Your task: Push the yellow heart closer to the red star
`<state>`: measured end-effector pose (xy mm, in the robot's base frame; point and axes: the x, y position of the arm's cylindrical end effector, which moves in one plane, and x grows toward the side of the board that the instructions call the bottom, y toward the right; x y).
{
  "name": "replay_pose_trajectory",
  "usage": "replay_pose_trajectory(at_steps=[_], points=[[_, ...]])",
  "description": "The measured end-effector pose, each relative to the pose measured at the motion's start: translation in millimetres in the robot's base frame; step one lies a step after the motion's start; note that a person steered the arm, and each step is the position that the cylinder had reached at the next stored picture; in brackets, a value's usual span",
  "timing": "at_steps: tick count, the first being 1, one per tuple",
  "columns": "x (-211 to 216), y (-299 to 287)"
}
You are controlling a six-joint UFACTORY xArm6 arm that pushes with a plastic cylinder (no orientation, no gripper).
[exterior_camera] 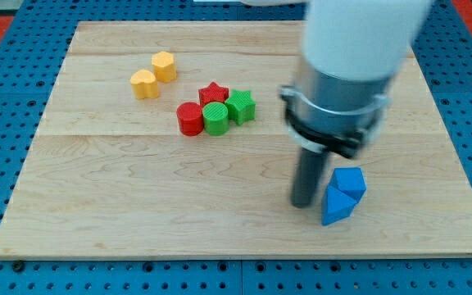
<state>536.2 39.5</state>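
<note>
The yellow heart lies at the board's upper left, touching a yellow hexagon block up and to its right. The red star sits near the middle, at the top of a tight cluster, well to the right of the heart. My tip rests on the board at the lower right, far from the heart and the star, just left of two blue blocks.
A red cylinder, a green cylinder and a green star-like block crowd around the red star. Two blue blocks sit right of my tip. The wooden board lies on blue pegboard.
</note>
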Motion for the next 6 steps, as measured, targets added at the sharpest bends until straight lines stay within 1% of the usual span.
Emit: replay_pose_trajectory(at_steps=[2, 3, 4, 5, 6], points=[[-20.0, -229.0], [-89.9, -255.4], [-153.7, -242.2], [-189.1, -198.2], [-194.4, -114.1]])
